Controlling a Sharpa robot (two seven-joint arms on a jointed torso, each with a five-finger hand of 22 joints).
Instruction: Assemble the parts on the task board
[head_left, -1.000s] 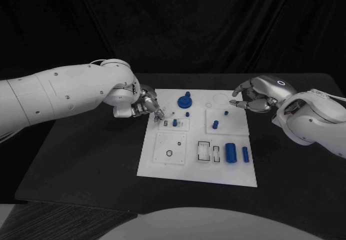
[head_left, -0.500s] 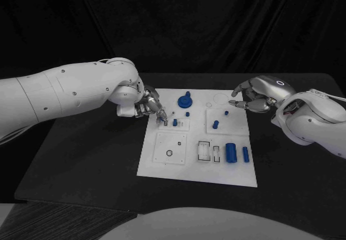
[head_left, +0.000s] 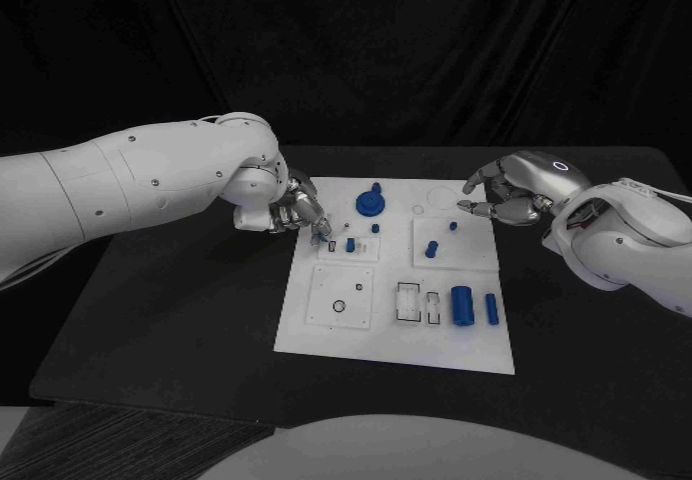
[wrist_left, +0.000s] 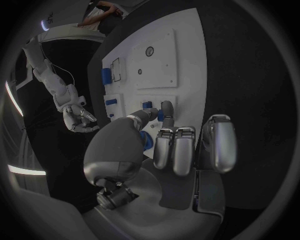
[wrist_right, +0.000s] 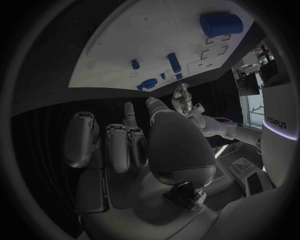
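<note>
The white task board (head_left: 389, 335) lies mid-table. My left hand (head_left: 293, 212) hangs over the board's upper left plate, fingertips down beside a standing blue peg (head_left: 349, 243). In the left wrist view my left hand (wrist_left: 169, 145) pinches a small blue peg (wrist_left: 160, 116) between thumb and a fingertip, the other fingers curled. My right hand (head_left: 512, 195) hovers off the board's upper right corner, fingers curled in with nothing in them (wrist_right: 144, 135). A blue knob (head_left: 371, 203) stands at the board's top. A thick blue cylinder (head_left: 462, 305) and a thin one (head_left: 492, 309) lie lower right.
More blue pegs stand on the upper plates: a taller peg (head_left: 433, 247) and two small pegs (head_left: 375, 228) (head_left: 451, 226). A small black ring (head_left: 339, 305) lies on the lower left plate, with outlined slots (head_left: 411, 301) beside it. Black table (head_left: 173, 320) surrounds the board.
My left arm has rolled and shifted slightly toward the board while its fingertips stay over the same upper left plate. The right hand has not moved.
</note>
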